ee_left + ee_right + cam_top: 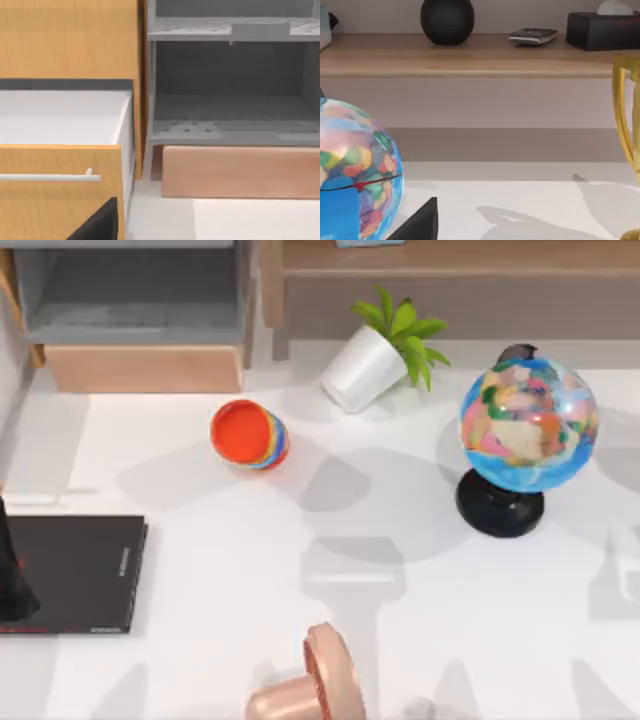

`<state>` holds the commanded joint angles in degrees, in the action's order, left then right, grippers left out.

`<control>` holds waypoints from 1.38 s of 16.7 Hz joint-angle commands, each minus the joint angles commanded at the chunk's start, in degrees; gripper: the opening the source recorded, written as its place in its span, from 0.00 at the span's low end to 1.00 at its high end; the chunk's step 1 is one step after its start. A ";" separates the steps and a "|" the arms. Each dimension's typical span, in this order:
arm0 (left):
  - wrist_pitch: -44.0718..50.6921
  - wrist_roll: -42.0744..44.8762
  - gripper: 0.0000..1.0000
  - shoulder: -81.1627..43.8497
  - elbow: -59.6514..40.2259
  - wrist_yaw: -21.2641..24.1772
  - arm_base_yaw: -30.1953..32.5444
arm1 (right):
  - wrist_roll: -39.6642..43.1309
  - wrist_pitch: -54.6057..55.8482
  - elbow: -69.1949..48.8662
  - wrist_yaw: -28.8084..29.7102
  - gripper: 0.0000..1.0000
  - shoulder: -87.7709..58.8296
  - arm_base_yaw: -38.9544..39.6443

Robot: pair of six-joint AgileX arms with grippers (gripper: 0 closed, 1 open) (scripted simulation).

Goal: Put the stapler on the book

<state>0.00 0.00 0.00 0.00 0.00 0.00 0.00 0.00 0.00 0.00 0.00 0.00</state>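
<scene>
Top view showed the book lying flat at the table's left edge, its spine facing right. We saw no blue block on its cover — nor could we place the stapler anywhere. A dark piece of our left arm overlapped the book's left side; whether either claw was apart or together, we cannot tell. An orange striped cup lay tipped near the middle, a potted plant and a globe farther right — well apart from the book.
</scene>
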 joint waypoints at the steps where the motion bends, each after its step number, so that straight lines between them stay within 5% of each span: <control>1: 0.00 0.00 1.00 0.00 0.00 0.00 0.00 | 0.00 0.00 0.00 0.00 1.00 0.00 0.00; 10: 15.55 1.50 1.00 -20.62 -16.98 -1.83 -4.00 | 0.00 0.00 0.00 0.00 1.00 0.00 0.00; 23: 59.20 -1.58 1.00 -103.55 -92.57 -4.69 -15.61 | 0.00 0.00 0.00 0.00 1.00 0.00 0.00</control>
<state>59.20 -1.58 -103.55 -92.57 -4.69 -15.61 0.00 0.00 0.00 0.00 0.00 0.00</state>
